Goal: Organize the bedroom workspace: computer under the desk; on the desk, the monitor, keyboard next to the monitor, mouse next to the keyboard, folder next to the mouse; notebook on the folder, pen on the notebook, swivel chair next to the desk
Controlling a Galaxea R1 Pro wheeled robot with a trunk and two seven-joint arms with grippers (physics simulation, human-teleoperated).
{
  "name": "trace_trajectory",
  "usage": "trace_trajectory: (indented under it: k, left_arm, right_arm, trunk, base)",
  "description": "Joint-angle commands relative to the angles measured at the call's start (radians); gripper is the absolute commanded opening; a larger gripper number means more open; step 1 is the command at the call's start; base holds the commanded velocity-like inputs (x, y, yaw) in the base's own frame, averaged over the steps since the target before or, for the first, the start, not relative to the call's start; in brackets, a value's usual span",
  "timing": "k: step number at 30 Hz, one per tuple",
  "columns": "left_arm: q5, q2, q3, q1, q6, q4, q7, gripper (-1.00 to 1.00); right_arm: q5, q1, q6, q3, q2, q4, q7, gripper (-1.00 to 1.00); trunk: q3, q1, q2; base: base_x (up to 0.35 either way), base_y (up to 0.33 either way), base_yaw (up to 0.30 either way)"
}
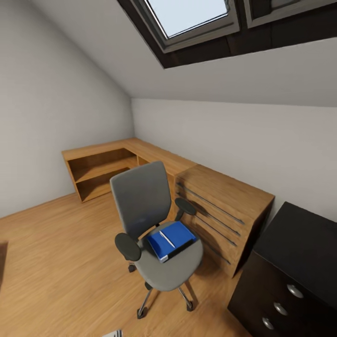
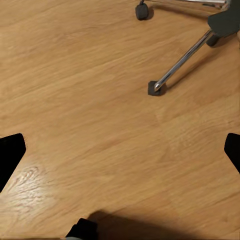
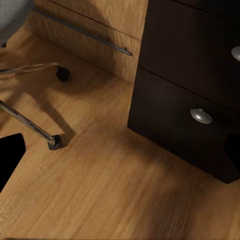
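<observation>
Sloped white ceiling with a skylight covers an attic room with a wood plank floor. Landmark for all positions: the swivel chair, standing near mid-floor with its grey back toward the far corner.

Left of and behind the swivel chair, a low oak shelving unit runs along the wall and turns the corner. Its drawer section, with thin dark rail handles, stands just beside the chair's armrest on the picture's right and closes off that side.

On the chair seat lies the folder, blue, flat, with a white pen across its top; a dark layer shows at its lower edge, identity unclear.

Right of the swivel chair, a black drawer cabinet with round metal knobs is cut off by the picture edge.

Left wrist view: chrome chair legs and casters over bare floor; dark finger tips sit wide apart at both edges, so the left gripper is spread. Right wrist view: the same wide separation of finger tips, with a chair caster and the black cabinet ahead.
</observation>
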State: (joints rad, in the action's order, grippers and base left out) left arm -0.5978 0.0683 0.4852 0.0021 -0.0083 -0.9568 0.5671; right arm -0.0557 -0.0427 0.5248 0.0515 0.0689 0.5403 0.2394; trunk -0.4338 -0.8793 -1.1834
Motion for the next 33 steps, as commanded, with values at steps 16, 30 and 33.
trace_trajectory:
  k: [16, 30, 33]
  left_arm:
    - [-0.008, 0.004, 0.004, -0.001, -0.001, -0.002, 0.007, 1.00]
    - [-0.008, -0.001, -0.044, -0.001, 0.000, -0.002, 0.005, 1.00]
    - [-0.008, -0.001, -0.045, -0.001, 0.000, -0.002, 0.005, 1.00]
  right_arm:
    - [-0.006, 0.000, 0.005, 0.002, 0.002, 0.000, -0.003, 1.00]
    - [-0.004, 0.000, 0.024, 0.002, 0.000, 0.001, -0.003, 1.00]
    - [-0.003, 0.000, 0.024, 0.002, -0.001, 0.001, -0.003, 1.00]
  trunk:
    - [-0.008, 0.000, -0.001]
    - [-0.008, 0.000, -0.001]
    - [-0.008, 0.000, -0.001]
  base:
    - [0.000, 0.000, 0.250]
    - [0.000, 0.000, 0.210]
    - [0.000, 0.000, 0.034]
